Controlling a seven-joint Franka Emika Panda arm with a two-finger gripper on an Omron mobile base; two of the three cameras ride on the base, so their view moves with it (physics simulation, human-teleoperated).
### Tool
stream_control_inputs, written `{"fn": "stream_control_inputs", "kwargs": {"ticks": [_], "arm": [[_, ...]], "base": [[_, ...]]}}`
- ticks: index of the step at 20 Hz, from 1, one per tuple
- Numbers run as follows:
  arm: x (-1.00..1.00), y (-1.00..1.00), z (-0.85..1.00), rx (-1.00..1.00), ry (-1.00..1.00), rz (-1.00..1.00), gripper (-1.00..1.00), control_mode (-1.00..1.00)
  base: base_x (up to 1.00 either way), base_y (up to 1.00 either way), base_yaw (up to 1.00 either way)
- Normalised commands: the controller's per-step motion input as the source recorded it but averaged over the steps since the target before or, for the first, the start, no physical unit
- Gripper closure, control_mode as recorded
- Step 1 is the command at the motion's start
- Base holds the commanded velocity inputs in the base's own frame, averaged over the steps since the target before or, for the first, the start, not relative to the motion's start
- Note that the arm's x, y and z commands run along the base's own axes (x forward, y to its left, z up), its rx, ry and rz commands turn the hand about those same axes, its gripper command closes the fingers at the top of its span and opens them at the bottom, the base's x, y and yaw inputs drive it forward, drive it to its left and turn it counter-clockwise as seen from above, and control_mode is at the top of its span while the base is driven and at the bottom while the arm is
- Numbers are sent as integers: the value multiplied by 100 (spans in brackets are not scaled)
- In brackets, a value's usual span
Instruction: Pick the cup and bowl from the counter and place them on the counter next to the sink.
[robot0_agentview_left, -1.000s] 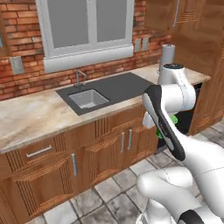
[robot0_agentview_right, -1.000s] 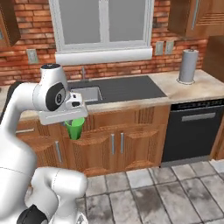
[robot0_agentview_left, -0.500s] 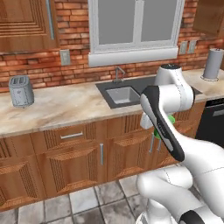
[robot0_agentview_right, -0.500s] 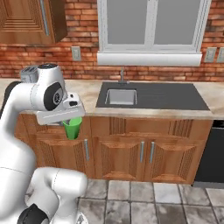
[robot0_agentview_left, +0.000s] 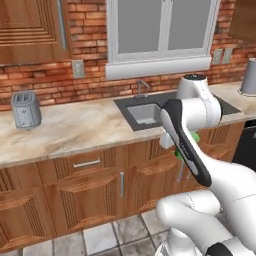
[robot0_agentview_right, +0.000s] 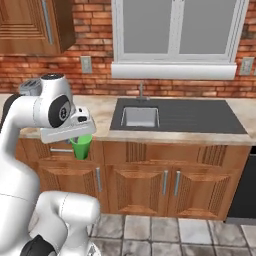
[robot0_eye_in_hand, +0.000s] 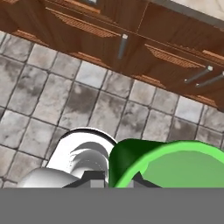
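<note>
No text, label, brand, number or sign can be read in any view; the small markings on the robot arm are too blurred.

Green cup carried in front of the cabinets

The gripper (robot0_agentview_right: 80, 136) is closed on the rim of the green cup (robot0_agentview_right: 81, 146), which hangs upright below the hand, off the counter (robot0_agentview_right: 102, 112) and level with the wooden drawer fronts. To its right lies the dark sink (robot0_agentview_right: 175, 116), basin at its left end, faucet (robot0_agentview_right: 141, 92) behind under the window (robot0_agentview_right: 175, 30).
</note>
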Motion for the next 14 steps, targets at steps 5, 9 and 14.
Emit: {"fn": "stream_control_inputs", "kwargs": {"ticks": [5, 9, 14], "arm": [[0, 0, 0, 0, 0, 0, 100, 100], [0, 0, 0, 0, 0, 0, 100, 100], [0, 0, 0, 0, 0, 0, 100, 100]], "base": [[84, 48, 0], [64, 41, 0], [87, 4, 0]]}}
